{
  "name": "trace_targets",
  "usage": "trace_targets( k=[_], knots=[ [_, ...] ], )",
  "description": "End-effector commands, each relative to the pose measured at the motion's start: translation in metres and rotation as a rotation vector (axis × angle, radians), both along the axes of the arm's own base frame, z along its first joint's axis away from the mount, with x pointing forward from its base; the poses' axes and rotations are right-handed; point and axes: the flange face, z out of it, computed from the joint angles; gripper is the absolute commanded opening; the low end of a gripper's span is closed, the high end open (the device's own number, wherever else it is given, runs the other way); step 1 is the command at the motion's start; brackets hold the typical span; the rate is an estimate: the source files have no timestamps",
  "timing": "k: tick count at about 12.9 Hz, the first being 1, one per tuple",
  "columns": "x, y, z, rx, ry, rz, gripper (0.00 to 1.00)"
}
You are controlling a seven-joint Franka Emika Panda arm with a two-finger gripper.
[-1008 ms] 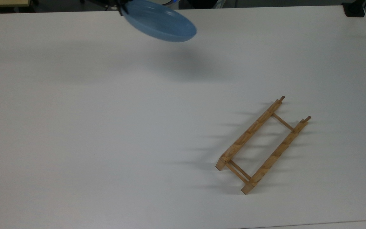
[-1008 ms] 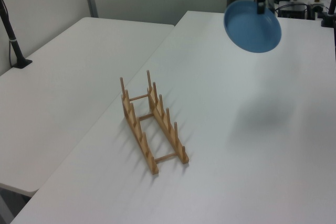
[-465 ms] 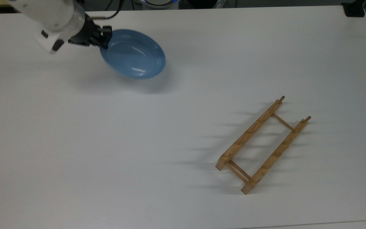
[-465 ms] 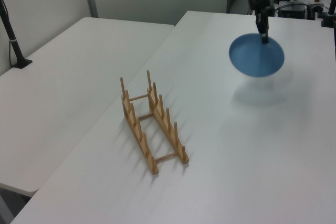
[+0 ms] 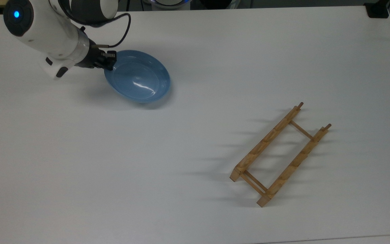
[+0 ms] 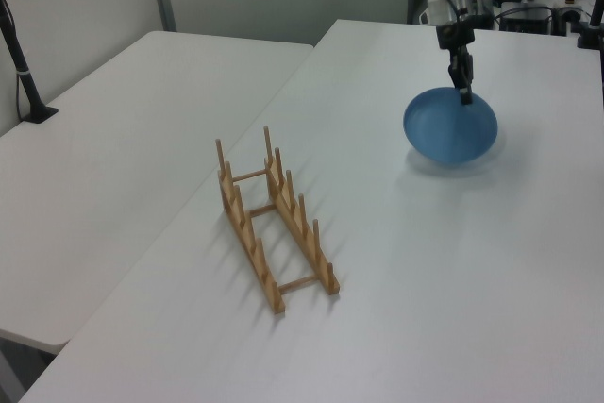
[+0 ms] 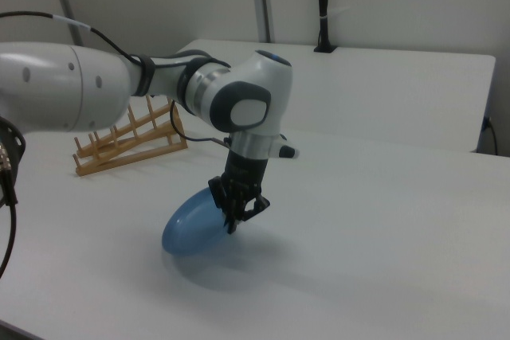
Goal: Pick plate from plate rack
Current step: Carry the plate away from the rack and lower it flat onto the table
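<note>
Near the surface's (image 5: 195,142) far-left corner in the top view, I see the end effector (image 5: 111,63) clamped on the plate (image 5: 137,81) rim. Left view: plate (image 6: 450,125) tilted, low over the surface, plate rack (image 6: 274,224) well apart. Right view: end effector (image 7: 239,216) pinching the plate (image 7: 195,224).

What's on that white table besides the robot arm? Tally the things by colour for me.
Light blue: 1, the plate, held at its rim by the gripper.
Light wood: 1, the plate rack, holding nothing.
Total: 2.
</note>
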Motion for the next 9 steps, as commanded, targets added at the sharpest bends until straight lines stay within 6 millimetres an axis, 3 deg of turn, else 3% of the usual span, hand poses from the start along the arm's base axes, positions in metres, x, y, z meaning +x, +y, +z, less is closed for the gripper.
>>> trace_targets(
  k=[1, 3, 4, 5, 9],
  knots=[
    [-0.003, -0.002, -0.011, -0.020, -0.006, -0.012, 0.67],
    [-0.006, -0.009, -0.010, -0.034, 0.007, -0.072, 0.93],
    [-0.005, -0.009, -0.004, -0.046, 0.007, -0.101, 1.00],
    [-0.005, -0.009, 0.005, -0.050, -0.004, -0.109, 1.00],
    [-0.013, 0.010, 0.101, -0.059, -0.106, -0.097, 1.00]
  ],
)
